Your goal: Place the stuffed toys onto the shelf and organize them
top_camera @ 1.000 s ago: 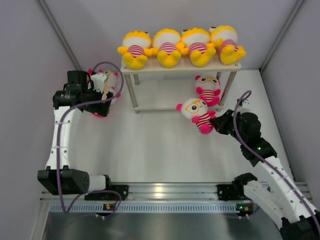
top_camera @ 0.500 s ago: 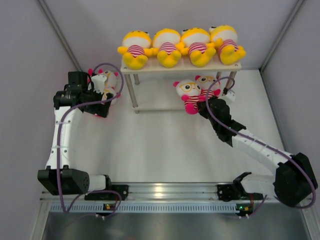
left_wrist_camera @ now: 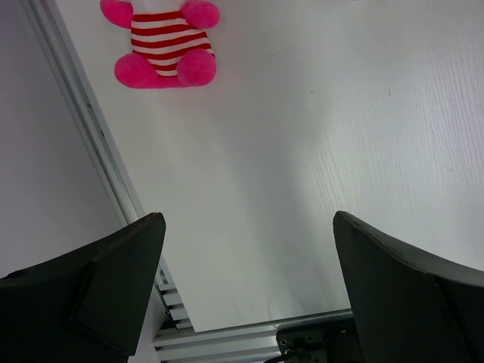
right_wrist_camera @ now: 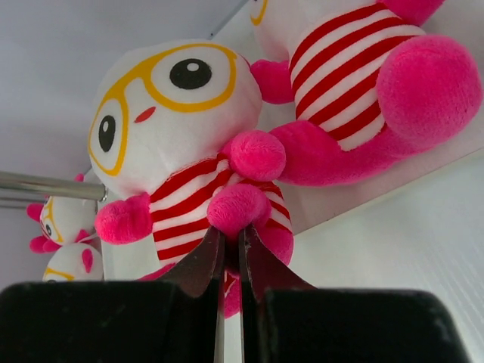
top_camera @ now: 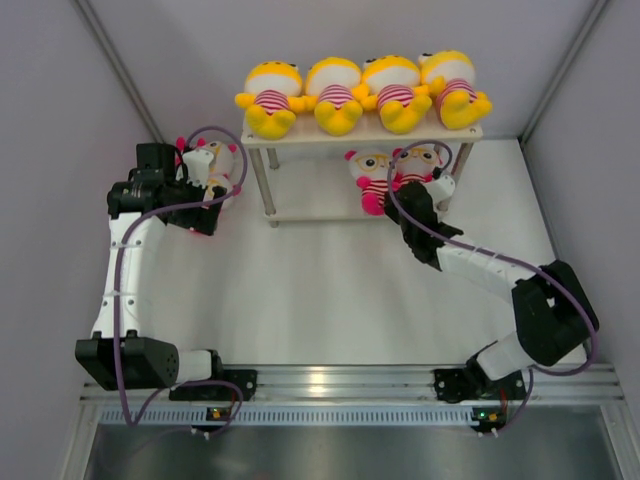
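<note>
A white-faced plush doll with yellow glasses, pink limbs and a red-striped shirt (right_wrist_camera: 178, 113) is held at the lower tier of the pale two-tier shelf (top_camera: 300, 139), beside a matching doll (top_camera: 422, 160). Only the right wrist view shows the right gripper (right_wrist_camera: 231, 243) pinched narrow on its pink foot (overhead hides this). The left gripper (left_wrist_camera: 248, 221) spreads wide and empty over the white desk (left_wrist_camera: 318, 136).

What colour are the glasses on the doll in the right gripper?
Yellow glasses on the doll; the right wrist view shows them best.
</note>
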### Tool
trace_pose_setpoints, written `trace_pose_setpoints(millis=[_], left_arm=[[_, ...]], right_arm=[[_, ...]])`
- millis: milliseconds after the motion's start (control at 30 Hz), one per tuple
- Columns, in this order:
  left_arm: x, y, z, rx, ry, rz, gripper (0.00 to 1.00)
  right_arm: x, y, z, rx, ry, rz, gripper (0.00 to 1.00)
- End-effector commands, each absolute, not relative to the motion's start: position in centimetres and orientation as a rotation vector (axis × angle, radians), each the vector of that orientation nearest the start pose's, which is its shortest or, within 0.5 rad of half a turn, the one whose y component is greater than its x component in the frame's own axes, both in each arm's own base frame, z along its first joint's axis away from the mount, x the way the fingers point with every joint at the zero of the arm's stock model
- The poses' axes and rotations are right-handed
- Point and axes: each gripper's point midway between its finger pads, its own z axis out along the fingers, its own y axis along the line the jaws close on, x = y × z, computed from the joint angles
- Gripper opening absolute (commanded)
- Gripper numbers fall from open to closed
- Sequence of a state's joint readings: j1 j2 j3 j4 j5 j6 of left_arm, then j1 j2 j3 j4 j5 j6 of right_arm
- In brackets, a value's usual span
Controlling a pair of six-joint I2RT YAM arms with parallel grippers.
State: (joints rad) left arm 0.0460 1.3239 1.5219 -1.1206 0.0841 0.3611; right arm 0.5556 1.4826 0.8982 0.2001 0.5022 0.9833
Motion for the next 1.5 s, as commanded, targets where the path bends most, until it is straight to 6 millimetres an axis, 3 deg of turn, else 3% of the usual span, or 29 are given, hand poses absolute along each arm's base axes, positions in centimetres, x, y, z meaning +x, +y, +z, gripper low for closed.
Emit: trace_pose_setpoints(millis=[0,133,367,467,633,767,967,1467], left_arm=[[30.2,1.5,25.9,0.411,2.436,0.085,0.99],[30.4,1.4,25.7,0.414,2.44,0.076,0.99],[30.7,1.1,25.8,0.416,2.434,0.052,0.99],[30.4,1.3,26.0,0.416,2.431,0.07,0.99],[30.2,1.4,25.8,0.418,2.436,0.076,0.99],[30.1,1.3,25.9,0.421,2.43,0.068,0.99],[29.8,1.5,25.8,0.419,2.431,0.086,0.99],[29.3,1.5,25.6,0.419,2.436,0.085,0.99]], right_arm=[[41.9,20.0,22.2,0.757,1.675,0.6,0.0],[40.3,20.2,23.5,0.721,1.657,0.576,0.0],[39.5,25.5,23.9,0.605,1.707,0.692,0.0],[40.0,26.0,23.3,0.612,1.716,0.672,0.0],[41.7,24.3,22.4,0.669,1.68,0.543,0.0],[43.2,24.2,21.1,0.655,1.701,0.484,0.0],[43.7,22.9,18.3,0.707,1.731,0.389,0.0],[44.4,19.6,16.1,0.794,1.754,0.266,0.0]])
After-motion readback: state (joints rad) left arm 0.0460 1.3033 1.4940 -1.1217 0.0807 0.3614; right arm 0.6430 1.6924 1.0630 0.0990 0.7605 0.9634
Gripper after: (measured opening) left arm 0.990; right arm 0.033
